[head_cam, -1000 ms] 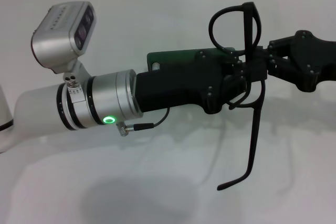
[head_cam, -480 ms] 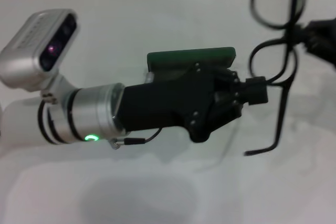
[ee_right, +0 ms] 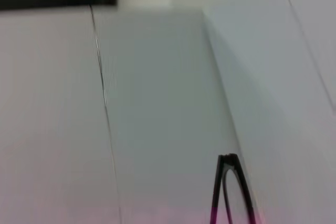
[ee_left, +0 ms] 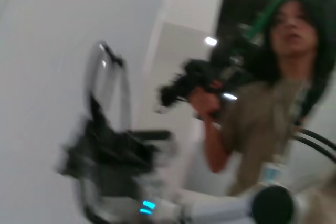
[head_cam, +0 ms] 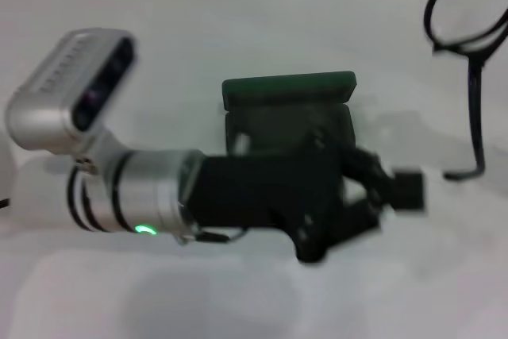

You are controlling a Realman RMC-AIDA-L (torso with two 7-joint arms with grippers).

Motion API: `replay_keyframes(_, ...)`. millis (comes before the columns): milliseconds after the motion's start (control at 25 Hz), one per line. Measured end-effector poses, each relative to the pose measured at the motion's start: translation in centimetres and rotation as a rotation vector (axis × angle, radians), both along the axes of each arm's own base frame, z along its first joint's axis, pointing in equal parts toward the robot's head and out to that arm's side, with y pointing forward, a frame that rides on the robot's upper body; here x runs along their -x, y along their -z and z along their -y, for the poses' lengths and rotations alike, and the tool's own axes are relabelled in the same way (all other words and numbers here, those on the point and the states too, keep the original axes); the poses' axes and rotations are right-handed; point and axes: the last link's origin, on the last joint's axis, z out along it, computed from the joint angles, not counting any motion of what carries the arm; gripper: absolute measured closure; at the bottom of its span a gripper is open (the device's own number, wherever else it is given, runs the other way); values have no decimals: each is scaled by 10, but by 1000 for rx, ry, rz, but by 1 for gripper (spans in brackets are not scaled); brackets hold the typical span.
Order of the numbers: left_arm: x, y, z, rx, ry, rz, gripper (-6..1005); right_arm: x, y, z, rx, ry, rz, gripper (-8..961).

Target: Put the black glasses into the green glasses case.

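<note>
Two arms figured here, but only the left claw (head_cam: 401,190) showed in the head view. It hung well above the white surface (head_cam: 238,29), reaching across from the robot's left w/ its silver wrist and camera block trailing behind. Its fingers were closed together w/ nothing visible between them.

Green glasses case (head_cam: 288,105) lay open just beyond the left claw, partly hidden under the claw's black body. Its lid stood up at the far edge, dark inside facing up toward the head camera.

Black glasses (head_cam: 468,45) were off to the right of the left claw and farther back, well apart from it and from the case, at the frame's right edge. One lens rim was cut by the frame edge; one temple arm hung straight down, hooked tip at the bottom. What held them there wasn't visible in the head view.

Right claw (ee_left: 113,153) appeared only in the left wrist view, as a dark smear w/ the glasses' lens rim rising above it; grip state: can't tell. Right wrist view caught a bit of the glasses' frame against pale walls.
</note>
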Motion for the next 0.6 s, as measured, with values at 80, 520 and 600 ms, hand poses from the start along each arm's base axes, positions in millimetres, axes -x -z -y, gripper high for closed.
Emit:
replay_keyframes(80,-8,4,4,24,58,-5,951,0,6,-3,-18,5,-67,913)
replay_keyframes(520,-21,-4,2,-56,-29,179,951,8,72,-22,15,38,102,912)
replay_keyframes(600,-19,-5,0,-69,-57,187,952,11,81,-22,32,25,136,912)
